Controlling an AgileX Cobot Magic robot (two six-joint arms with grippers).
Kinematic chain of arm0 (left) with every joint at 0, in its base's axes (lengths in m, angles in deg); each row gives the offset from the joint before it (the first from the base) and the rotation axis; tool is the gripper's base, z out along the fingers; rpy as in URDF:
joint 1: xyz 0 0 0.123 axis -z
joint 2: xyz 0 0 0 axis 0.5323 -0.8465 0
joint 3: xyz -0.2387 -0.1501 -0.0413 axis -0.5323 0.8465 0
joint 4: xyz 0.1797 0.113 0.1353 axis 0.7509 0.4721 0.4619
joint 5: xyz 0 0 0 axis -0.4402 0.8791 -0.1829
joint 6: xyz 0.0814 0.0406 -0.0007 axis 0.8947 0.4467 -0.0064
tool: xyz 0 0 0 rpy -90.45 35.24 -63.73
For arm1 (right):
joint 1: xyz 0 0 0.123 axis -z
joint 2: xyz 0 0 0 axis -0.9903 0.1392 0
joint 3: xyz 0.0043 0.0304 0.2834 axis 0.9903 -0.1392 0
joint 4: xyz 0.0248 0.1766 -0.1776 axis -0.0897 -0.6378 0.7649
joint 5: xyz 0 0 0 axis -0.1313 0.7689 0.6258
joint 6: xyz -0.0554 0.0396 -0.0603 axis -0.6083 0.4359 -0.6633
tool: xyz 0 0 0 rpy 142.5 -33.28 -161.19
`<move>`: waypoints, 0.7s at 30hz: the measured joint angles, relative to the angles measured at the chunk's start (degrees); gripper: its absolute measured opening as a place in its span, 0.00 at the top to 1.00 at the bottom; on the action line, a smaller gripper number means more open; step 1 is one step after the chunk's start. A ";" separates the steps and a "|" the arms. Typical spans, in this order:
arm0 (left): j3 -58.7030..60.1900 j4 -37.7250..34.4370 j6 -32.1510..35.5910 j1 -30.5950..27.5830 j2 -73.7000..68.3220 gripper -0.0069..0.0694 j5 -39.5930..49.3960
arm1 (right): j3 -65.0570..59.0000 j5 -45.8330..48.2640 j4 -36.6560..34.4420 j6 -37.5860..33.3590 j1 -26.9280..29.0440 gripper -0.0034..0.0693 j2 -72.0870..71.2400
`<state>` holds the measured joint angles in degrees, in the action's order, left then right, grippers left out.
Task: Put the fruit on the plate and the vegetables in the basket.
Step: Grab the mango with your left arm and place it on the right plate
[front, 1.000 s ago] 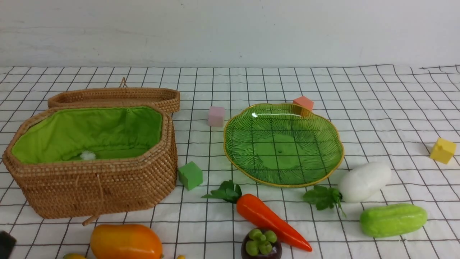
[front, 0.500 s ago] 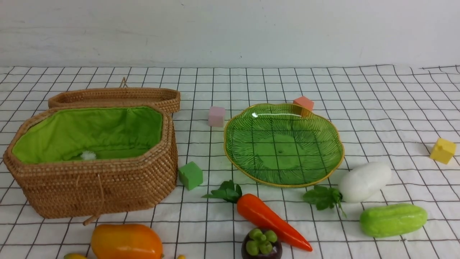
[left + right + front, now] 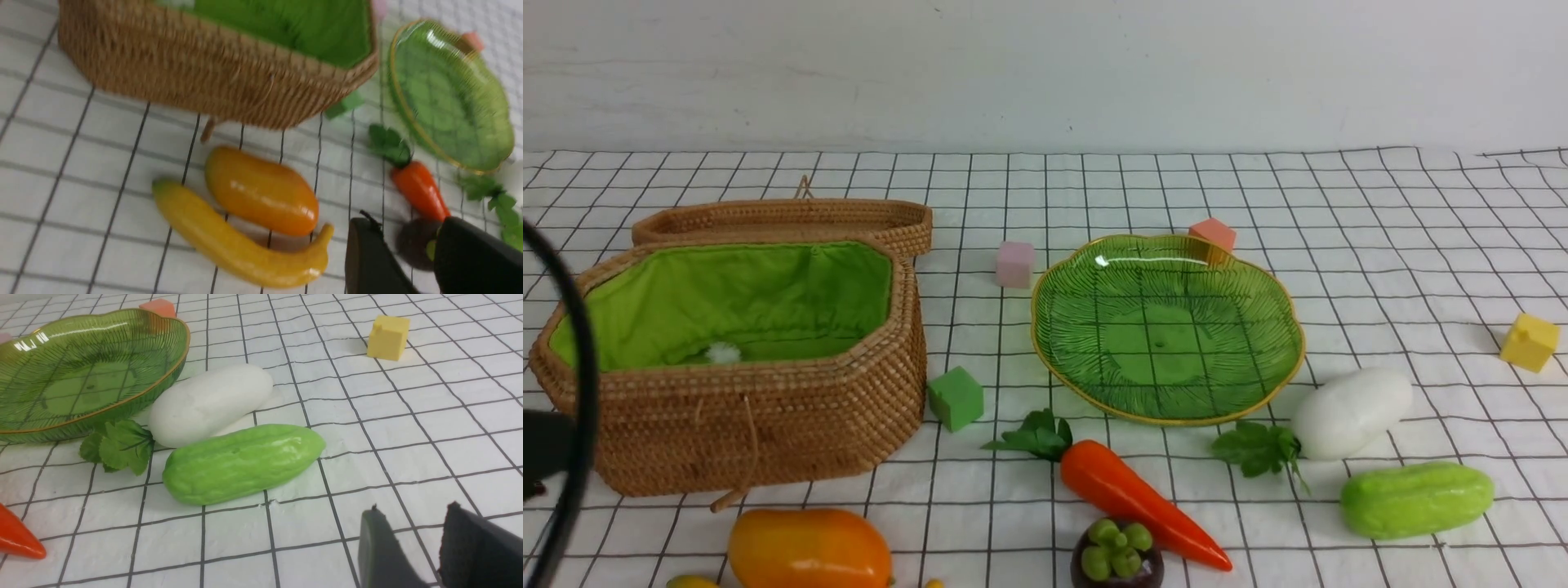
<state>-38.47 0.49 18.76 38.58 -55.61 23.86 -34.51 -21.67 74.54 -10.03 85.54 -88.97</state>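
Left gripper (image 3: 412, 265): fingers parted, gripping nothing. Through the gap, well beyond the fingertips: small round dark purple mangosteen with green knobby cap (image 3: 412, 244), resting on the checked cloth beside the pointed end of the toy orange carrot with green leaves (image 3: 419, 190). Off to one side, near the front wall of the large brown woven wicker basket with green lining (image 3: 204, 73): glossy orange-yellow toy mango (image 3: 261, 192) and long yellow banana (image 3: 237, 241), lying side by side, touching or nearly so, long axes roughly parallel. Beyond the carrot: wide shallow green glass plate with gold rim (image 3: 449, 94), no fruit on it yet.

Right gripper (image 3: 423, 555): likewise spread, nothing held. Ahead, toward the plate: light green stubby cucumber (image 3: 241, 463), flat on the cloth, touching or just beside the white radish with green leaves (image 3: 208, 402). Cucumber's long axis roughly along the line between the two fingers; probably calls for a wrist turn to span the short width.

Judged: left arm nearer all three fruit, banana closest. Right arm nearer cucumber and radish, basket well apart on the far side of the plate.
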 joint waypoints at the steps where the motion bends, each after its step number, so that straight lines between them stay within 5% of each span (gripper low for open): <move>1: 0.00 -0.19 -0.22 0.00 -0.83 0.60 0.48 | 0.00 0.00 0.00 0.00 0.00 0.62 0.00; 11: -5.91 -7.06 0.60 0.00 -16.43 0.48 8.23 | 0.00 0.00 0.00 0.00 0.00 0.62 0.00; 17: -6.65 -8.55 3.97 0.00 -22.57 0.16 11.69 | 0.00 0.00 0.00 0.00 0.00 0.62 0.00; 21: -6.65 -9.71 5.08 0.00 -24.79 0.04 10.72 | 0.00 0.00 0.00 0.00 0.00 0.62 0.00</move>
<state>-45.12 -9.22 23.84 38.58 -80.40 34.58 -34.51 -21.67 74.54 -10.03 85.54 -88.97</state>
